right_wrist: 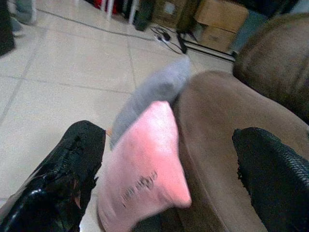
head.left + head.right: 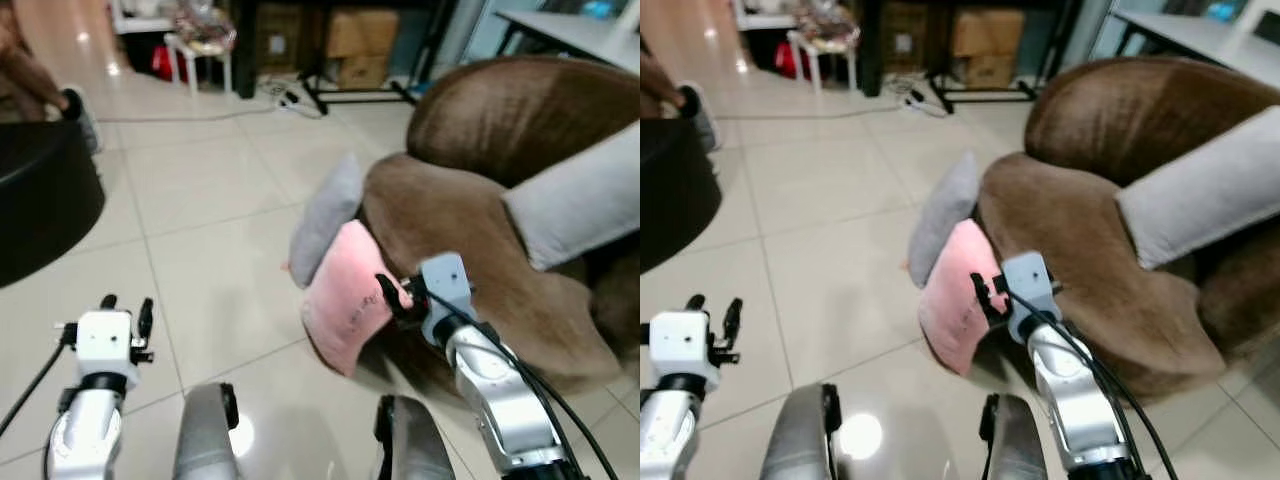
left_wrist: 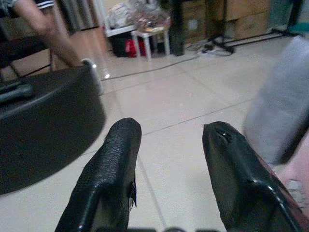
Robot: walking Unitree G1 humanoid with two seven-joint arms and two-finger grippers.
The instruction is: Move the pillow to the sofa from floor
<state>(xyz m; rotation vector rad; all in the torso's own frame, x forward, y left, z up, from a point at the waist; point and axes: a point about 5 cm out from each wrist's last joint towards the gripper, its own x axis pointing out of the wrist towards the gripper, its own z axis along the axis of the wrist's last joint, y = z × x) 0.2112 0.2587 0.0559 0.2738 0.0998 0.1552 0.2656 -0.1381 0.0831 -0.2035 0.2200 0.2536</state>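
Note:
A pink pillow stands on the tiled floor, leaning against the front of the brown sofa. Behind it a grey pillow leans on the same sofa front. My right gripper is at the pink pillow's upper right edge. In the right wrist view its fingers are spread wide, open, with the pink pillow between and beyond them. My left gripper hovers low over the floor at the left, open and holding nothing.
A long grey cushion lies on the sofa seat. A black round ottoman stands at the left, with a person's leg behind it. At the back are a white stool, cardboard boxes and floor cables.

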